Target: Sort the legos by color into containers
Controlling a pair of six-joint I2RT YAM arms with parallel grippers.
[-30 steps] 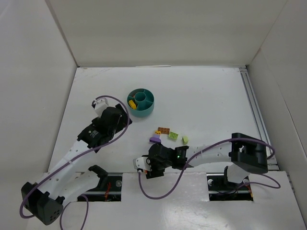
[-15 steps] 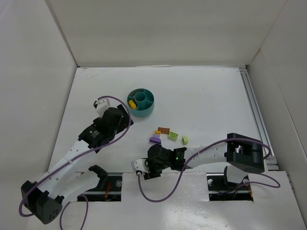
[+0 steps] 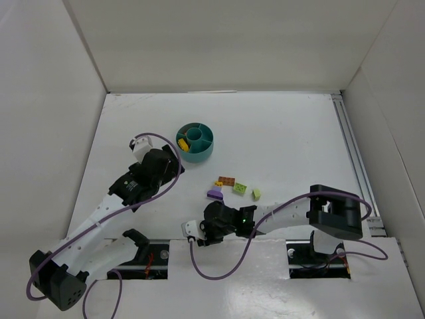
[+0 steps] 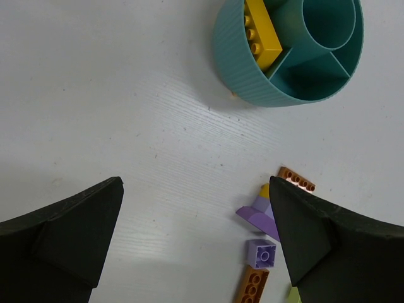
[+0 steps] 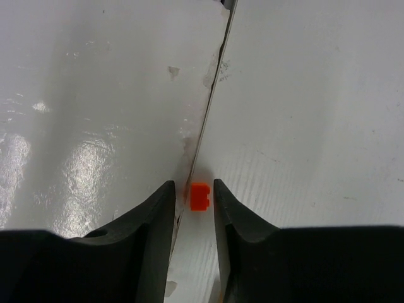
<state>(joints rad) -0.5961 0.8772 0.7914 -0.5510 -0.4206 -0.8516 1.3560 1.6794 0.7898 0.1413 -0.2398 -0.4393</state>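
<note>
In the right wrist view a tiny orange-red lego (image 5: 199,196) lies on the white table beside a dark seam (image 5: 211,88). My right gripper (image 5: 192,186) straddles it with narrow open jaws, a thin gap showing on each side. From above, the right gripper (image 3: 207,229) sits low at the table's near edge and the brick is hidden. The teal dish (image 3: 199,154) holds a yellow lego (image 4: 262,31) in one outer compartment. My left gripper (image 4: 194,189) hangs wide open over bare table, left of the dish (image 4: 252,82).
Loose legos lie between the arms: a purple one (image 3: 214,193), an orange-brown one (image 3: 226,180) and two lime green ones (image 3: 240,189). White walls enclose the table. A rail (image 3: 352,153) runs along the right side.
My right gripper's jaws have narrowed around the orange-red lego, and the right arm has shifted slightly left toward the near edge. The left arm has not moved.
</note>
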